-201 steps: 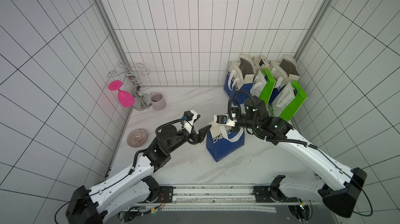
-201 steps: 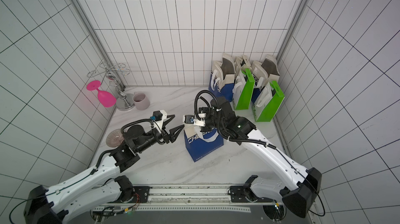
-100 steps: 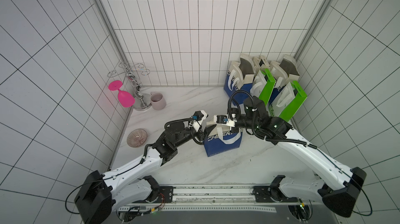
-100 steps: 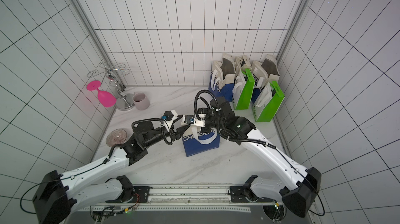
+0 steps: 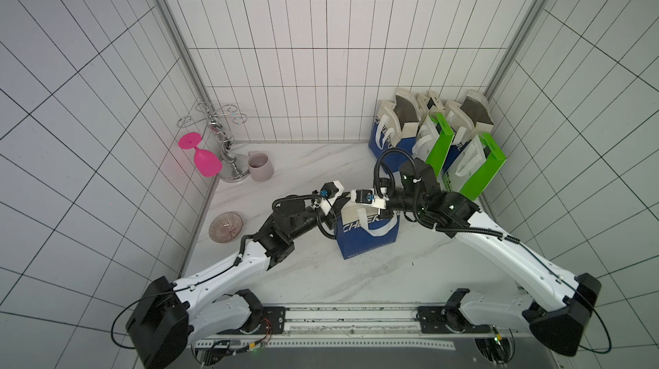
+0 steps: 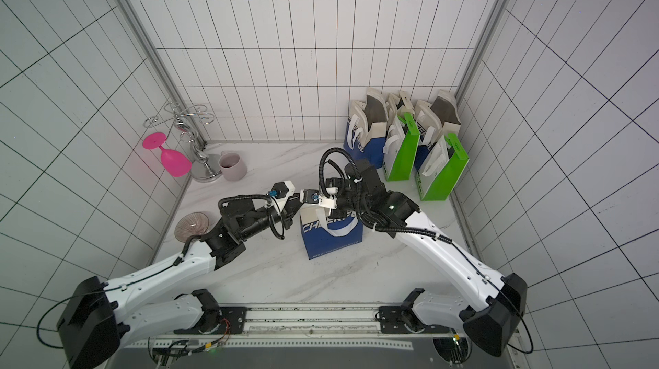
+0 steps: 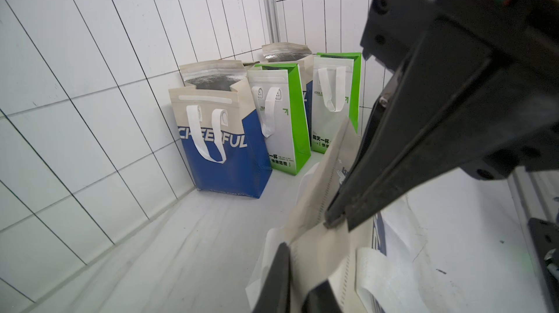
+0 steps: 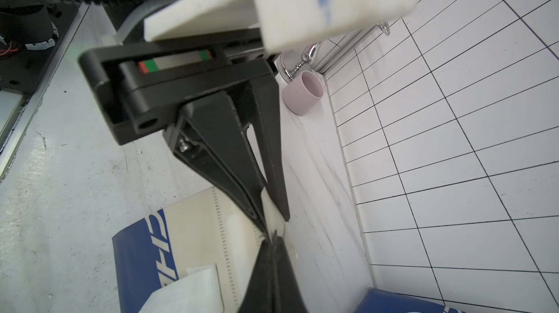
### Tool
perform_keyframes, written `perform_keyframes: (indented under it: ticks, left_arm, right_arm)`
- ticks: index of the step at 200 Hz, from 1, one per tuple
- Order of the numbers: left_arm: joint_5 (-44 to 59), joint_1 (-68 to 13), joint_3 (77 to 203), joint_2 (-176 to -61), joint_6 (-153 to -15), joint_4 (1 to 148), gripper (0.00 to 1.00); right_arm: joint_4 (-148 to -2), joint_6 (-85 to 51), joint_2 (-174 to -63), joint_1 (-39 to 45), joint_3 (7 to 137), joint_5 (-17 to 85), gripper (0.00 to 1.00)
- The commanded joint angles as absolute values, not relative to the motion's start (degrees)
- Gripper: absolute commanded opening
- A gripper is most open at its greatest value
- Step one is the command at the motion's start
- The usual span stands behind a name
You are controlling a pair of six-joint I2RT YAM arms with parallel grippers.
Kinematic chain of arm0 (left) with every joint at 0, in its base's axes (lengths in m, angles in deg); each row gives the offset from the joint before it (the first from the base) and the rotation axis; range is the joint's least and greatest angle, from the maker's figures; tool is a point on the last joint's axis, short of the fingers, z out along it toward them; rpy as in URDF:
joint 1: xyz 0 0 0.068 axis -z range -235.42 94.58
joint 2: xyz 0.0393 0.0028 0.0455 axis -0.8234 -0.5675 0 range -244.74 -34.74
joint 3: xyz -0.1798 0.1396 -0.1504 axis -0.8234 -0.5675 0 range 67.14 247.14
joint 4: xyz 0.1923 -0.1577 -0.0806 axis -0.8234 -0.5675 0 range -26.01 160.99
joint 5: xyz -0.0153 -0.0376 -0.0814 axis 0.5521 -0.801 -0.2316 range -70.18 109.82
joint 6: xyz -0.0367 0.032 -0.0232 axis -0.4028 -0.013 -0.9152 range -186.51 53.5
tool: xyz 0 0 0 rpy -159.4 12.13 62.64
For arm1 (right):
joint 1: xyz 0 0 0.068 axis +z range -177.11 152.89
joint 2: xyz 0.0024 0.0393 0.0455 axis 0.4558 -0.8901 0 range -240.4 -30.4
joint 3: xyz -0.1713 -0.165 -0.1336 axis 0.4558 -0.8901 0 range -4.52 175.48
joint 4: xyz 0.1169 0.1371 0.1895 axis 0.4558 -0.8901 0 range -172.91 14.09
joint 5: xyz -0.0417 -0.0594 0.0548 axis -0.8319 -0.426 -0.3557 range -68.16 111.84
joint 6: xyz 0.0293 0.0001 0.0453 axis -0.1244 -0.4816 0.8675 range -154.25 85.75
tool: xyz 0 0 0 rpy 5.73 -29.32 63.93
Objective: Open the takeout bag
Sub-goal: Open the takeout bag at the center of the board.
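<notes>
In front of the spare bags (image 5: 435, 135), on the side of the arms' bases and apart from them, the takeout bag (image 5: 369, 239) stands upright. Its closed cream top edge runs from the left arm's side to the right arm's side. The left gripper (image 8: 273, 214) and the right gripper (image 7: 337, 223) meet tip to tip on this edge, and the right is shut on it while the left is still closing. Neither is nearer. I judge the next move must be for the right gripper to open and take a new grip. The bag reads "CHEER…", a spare blue bag (image 7: 217, 151) "CHEERFUL", a green bag (image 7: 329, 127) "每天一杯".
</notes>
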State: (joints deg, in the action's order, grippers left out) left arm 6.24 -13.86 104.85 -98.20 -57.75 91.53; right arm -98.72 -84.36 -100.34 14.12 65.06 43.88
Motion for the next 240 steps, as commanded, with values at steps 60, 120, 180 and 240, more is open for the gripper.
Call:
perform_keyframes:
  ticks: [60, 120, 180, 240]
  left_arm:
    - [9.54, -14.29, 106.51, -98.47, -60.30, 93.14, 0.00]
    - [8.39, -14.42, 106.45, -98.45, -61.23, 93.11, 0.00]
    - [8.23, -14.39, 105.98, -97.84, -61.04, 93.15, 0.00]
    - [8.09, -14.51, 105.94, -97.76, -61.14, 93.14, 0.00]
  right_arm:
    - [-87.01, -79.46, -95.09, 15.18, 55.03, 34.46, 0.32]
    - [-81.18, -80.66, -91.00, 19.03, 45.75, 24.11, 0.30]
    - [-76.03, -81.89, -90.96, 19.38, 43.03, 15.92, 0.24]
    - [-77.56, -82.51, -92.95, 19.51, 42.76, 16.91, 0.23]
